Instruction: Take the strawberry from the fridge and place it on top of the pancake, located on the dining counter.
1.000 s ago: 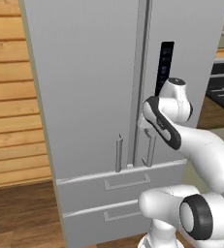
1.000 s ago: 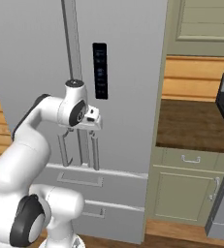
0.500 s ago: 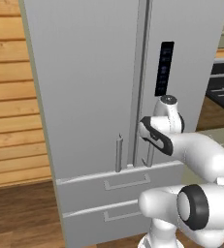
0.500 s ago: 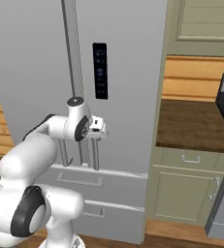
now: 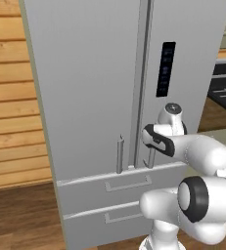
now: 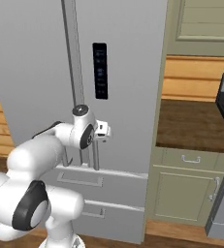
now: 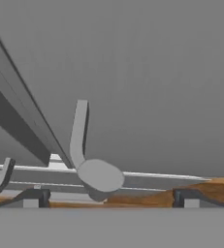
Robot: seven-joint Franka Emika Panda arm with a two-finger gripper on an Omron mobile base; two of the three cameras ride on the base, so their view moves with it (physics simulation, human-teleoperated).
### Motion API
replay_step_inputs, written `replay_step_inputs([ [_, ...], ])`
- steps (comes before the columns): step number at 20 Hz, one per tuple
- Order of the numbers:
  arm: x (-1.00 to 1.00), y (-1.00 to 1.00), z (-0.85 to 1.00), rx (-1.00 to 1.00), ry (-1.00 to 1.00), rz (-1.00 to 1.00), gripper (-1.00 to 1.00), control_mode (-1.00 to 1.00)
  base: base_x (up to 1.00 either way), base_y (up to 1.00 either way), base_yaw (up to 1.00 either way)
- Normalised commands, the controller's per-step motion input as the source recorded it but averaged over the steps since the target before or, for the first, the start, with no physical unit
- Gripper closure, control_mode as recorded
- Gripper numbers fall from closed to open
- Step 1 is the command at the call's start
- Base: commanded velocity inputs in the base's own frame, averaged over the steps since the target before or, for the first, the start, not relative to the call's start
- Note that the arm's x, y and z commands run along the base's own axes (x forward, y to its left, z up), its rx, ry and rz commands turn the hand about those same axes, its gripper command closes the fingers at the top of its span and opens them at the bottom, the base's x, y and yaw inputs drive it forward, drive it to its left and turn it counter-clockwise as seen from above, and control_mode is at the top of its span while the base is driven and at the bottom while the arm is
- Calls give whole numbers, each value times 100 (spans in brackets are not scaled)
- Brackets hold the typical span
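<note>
The fridge (image 5: 109, 97) is standing closed, so the strawberry, presumably inside it, is hidden. The fingers (image 7: 111, 196) are standing wide, holding nothing, and facing the right door's bar handle (image 7: 79, 133) at its upper end. Opening, fetching and placing all seem left to do.

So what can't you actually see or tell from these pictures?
- Inside of the fridge: its doors are shut, so whatever sits on its shelves is hidden in every view.
- Gripper: right base view shows just a small white part past the wrist; the arm covers the rest.
- Right handle: left base view, upper part behind the arm.
- Fridge top: cut off by the upper edge of both base views.
</note>
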Motion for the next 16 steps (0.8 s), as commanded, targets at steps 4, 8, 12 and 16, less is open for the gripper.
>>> replay_step_inputs([
  [4, 14, 1, 0, 0, -9, 0, -100, -100, 0, 0, 0],
  [8, 12, 0, 0, 0, -6, 0, -100, -100, 0, 0, 0],
  [12, 14, 4, -10, 0, 0, 0, -100, -100, 0, 0, 0],
  [16, 18, 1, -14, 0, 0, 0, -100, -100, 0, 0, 0],
])
